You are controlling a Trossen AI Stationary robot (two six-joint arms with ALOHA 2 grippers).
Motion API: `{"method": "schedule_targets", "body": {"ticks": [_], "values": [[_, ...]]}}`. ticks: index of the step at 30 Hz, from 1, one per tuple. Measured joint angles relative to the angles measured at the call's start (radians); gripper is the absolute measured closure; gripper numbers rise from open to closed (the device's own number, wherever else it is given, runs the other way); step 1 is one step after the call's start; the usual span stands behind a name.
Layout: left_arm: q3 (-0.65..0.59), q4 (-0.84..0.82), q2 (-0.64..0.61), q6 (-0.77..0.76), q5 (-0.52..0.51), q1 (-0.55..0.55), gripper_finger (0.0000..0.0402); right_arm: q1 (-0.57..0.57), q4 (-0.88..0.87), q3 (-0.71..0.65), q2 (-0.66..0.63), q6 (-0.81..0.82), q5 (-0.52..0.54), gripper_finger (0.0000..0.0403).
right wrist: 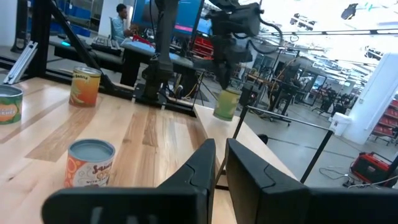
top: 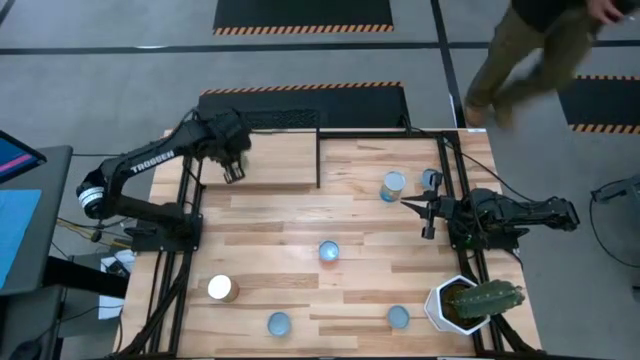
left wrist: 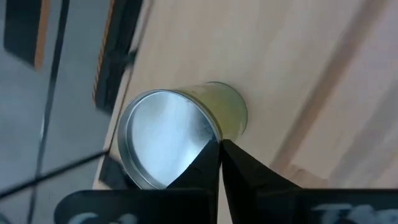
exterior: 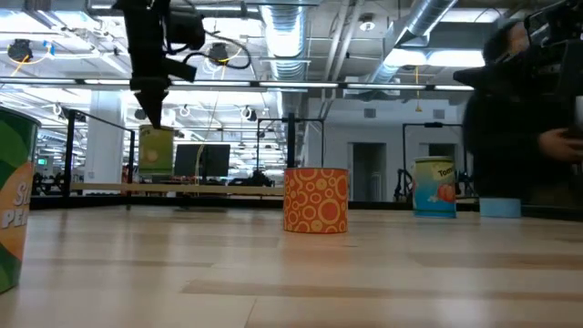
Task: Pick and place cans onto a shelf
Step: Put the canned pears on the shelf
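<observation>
Silvery-topped can (left wrist: pixel 180 134), yellow-green label, held in left gripper above shelf (left wrist: pixel 298 56)

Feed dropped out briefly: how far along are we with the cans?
One can hangs over the shelf, under the left gripper, which is shut and holds it by the rim. The right gripper waits on the right, empty. Six cans remain on the table.

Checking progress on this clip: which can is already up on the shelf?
None yet: the yellow-green can is still held in the left gripper, above the shelf board's left end. The other cans, like the orange-circled one, stand on the planked tabletop.
</observation>
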Motion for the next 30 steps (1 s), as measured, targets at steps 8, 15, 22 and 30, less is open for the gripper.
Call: {"method": "schedule_targets", "body": {"ticks": [8, 15, 22, 30], "values": [[0.0, 0.048, 0.057, -0.033, -0.008, 0.136, 0.0401, 0.0, 0.0, 0.0, 0.0, 0.01, 0.0, 0.0343], [0.007, 0.096, 0.15, -0.043, -0.086, 0.194, 0.0402, 0.0, 0.0, 0.0, 0.0, 0.009, -0.001, 0.0343], [0.006, 0.111, 0.167, -0.042, -0.104, 0.212, 0.0401, 0.0, -0.003, 0.0, 0.0, 0.008, -0.001, 0.0343], [0.003, 0.087, 0.169, -0.043, -0.159, 0.211, 0.0401, 0.0, -0.012, 0.0, 0.0, 0.045, -0.001, 0.0343]]}}
